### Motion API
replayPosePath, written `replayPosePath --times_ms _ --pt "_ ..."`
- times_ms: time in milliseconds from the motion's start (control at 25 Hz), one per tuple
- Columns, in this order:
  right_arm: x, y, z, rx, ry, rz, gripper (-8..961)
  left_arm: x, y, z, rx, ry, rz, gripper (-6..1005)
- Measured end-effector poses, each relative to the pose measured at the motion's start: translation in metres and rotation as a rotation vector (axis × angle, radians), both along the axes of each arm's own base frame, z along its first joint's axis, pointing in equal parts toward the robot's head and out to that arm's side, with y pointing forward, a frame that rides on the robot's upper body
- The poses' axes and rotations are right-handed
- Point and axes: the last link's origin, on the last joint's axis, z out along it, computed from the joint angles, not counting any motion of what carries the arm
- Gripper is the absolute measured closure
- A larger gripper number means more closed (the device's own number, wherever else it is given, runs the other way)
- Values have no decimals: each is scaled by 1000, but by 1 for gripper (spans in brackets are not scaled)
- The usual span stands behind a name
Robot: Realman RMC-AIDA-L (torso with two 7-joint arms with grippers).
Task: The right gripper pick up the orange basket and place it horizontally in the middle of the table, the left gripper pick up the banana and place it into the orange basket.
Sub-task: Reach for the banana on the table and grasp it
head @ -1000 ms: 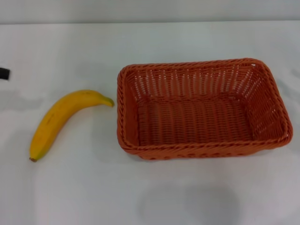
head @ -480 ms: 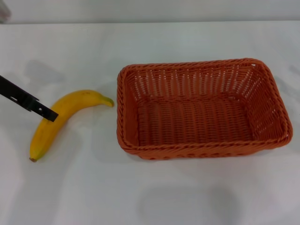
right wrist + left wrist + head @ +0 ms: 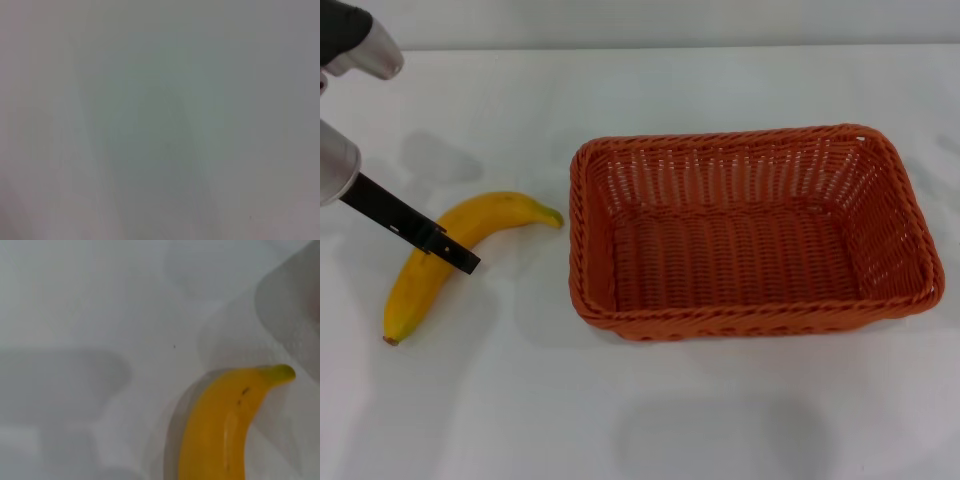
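Left gripper [image 3: 460,262]: thin black finger bar on a silver-grey arm. Banana [image 3: 445,255] beneath the bar: ripe yellow, greenish stem tip, small dark end; a few tiny dark flecks show in the left wrist view. Orange basket [image 3: 910,240], well to the right of the bar: burnt orange throughout, woven wicker pattern, braided rim. Table [image 3: 520,410]: plain white, grey shadow patches.

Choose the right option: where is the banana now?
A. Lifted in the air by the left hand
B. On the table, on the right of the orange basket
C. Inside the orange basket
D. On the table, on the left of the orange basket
D: the banana lies on the white table, outside the empty orange basket and on its left side, with the left hand over its middle.
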Motion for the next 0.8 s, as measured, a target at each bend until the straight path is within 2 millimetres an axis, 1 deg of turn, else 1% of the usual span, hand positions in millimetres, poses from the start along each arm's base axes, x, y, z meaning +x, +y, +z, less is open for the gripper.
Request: replayPosePath --times_ms 280,400,680,800 --pt "0 2 0 5 3 -6 223 -8 -7 -6 3 0 27 205" --pt "1 2 0 5 3 -9 223 -12 -6 -4 31 -1 51 214" --pt "4 -1 -3 0 16 -20 223 -19 -2 1 106 -3 72 357" --pt "4 -2 -2 2 20 -20 224 -17 4 12 153 -27 69 419"
